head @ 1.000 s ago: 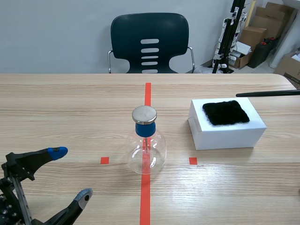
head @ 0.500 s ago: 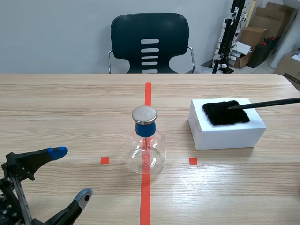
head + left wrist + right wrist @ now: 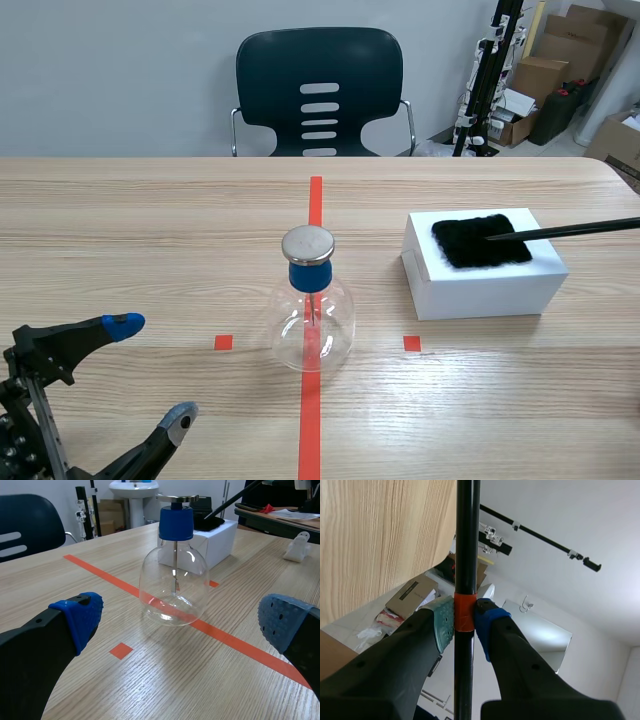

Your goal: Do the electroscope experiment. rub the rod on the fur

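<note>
A thin black rod (image 3: pixel 565 231) comes in from the right edge of the scene, its tip resting on the black fur (image 3: pixel 481 240) that lies on top of a white box (image 3: pixel 483 282). In the right wrist view my right gripper (image 3: pixel 464 621) is shut on the rod (image 3: pixel 465 545) at its orange band. The glass electroscope flask (image 3: pixel 312 317) with a blue neck and metal disc stands mid-table on the red line. My left gripper (image 3: pixel 150 372) stays open near the front left; the flask (image 3: pixel 174 582) is ahead of its fingers.
A dark chair (image 3: pixel 319 92) stands behind the table's far edge. Cardboard boxes and a stand (image 3: pixel 553 70) fill the back right corner. In the left wrist view a small white object (image 3: pixel 298 546) lies on the table beyond the flask.
The rod came down from above the box onto the fur, and its tip has since slid slightly across the fur. The left arm has not moved.
</note>
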Tool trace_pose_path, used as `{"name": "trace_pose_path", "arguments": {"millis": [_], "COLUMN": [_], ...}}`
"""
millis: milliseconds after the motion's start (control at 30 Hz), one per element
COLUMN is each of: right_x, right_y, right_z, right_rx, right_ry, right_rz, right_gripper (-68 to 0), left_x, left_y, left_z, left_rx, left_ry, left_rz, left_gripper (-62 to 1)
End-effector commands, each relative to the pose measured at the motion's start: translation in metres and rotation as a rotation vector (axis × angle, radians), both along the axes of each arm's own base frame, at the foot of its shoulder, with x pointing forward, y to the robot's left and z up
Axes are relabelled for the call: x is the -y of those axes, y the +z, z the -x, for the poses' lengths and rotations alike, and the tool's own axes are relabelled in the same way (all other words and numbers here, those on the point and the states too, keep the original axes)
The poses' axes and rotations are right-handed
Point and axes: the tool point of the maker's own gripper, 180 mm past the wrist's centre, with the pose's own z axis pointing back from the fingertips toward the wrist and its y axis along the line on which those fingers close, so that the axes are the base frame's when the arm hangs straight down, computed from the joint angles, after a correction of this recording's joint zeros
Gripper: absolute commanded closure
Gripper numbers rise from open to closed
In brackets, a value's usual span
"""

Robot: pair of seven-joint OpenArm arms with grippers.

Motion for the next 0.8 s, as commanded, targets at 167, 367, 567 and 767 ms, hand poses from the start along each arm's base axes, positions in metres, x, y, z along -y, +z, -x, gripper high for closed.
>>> {"name": "trace_pose_path", "arguments": {"millis": [167,367,567,767], "right_x": [-0.024,-0.022,0.004,0.020], "right_y": [0.002,0.007,0.010,0.008], "right_z": [-0.015,-0.022,-0.018,-0.015], "right_rx": [0.057,0.082,0.066,0.056], "right_ry": [0.043,0.019,-0.029,-0.070], "right_rz": [0.019,0.017,0.038,0.038], "right_gripper": [-0.2,-0.2,-0.2,-0.2], "left_x": [0.000,0.000,0.000,0.000], "left_y": [0.009,0.009,0.009,0.009], "left_z": [-0.004,-0.004,-0.004,-0.004], "left_rx": [0.029,0.029,0.029,0.029], "left_ry": [0.001,0.001,0.001,0.001], "left_rz": [0.023,0.022,0.022,0.022], "left_gripper": [-62.3,-62.3,-62.3,-62.3]}}
